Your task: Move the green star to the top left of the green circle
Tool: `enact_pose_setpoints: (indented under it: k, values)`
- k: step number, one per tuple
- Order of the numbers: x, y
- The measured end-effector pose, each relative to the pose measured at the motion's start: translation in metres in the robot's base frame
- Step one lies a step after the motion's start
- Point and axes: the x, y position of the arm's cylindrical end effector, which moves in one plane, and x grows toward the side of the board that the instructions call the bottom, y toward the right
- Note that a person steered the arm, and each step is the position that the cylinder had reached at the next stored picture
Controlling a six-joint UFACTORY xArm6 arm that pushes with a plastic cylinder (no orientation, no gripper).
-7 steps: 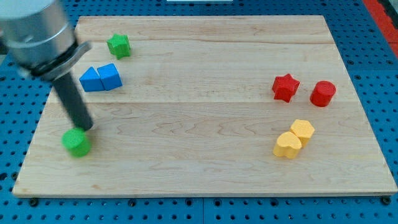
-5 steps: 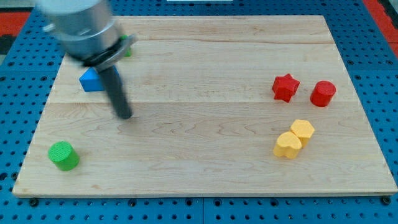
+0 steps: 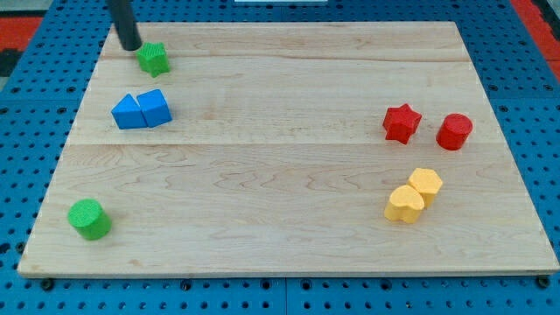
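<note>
blue blocks (image 3: pixel 142 110) between green star (image 3: pixel 153 59) and green circle (image 3: pixel 89 218)

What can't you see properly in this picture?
- Camera view: my rod is cut off by the view's top; only its lower end shows, my tip at the upper left of the green star. Touching or not is unclear.
- The two blue blocks press together; their exact shapes are unclear.
- The two yellow blocks touch, so their shapes are unclear too.

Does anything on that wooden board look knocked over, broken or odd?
Nothing stands out. Every block sits flat on the wooden board; my tip rests just at the upper left of the green star block.
</note>
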Motion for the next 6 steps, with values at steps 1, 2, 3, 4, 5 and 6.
enact_pose_setpoints:
  k: [1, 2, 3, 4, 5, 6]
  values:
    - [0.021, 0.099]
    - [-0.015, 0.155]
    - [0.012, 0.189]
    - [0.081, 0.219]
    - [0.157, 0.154]
    - [0.163, 0.105]
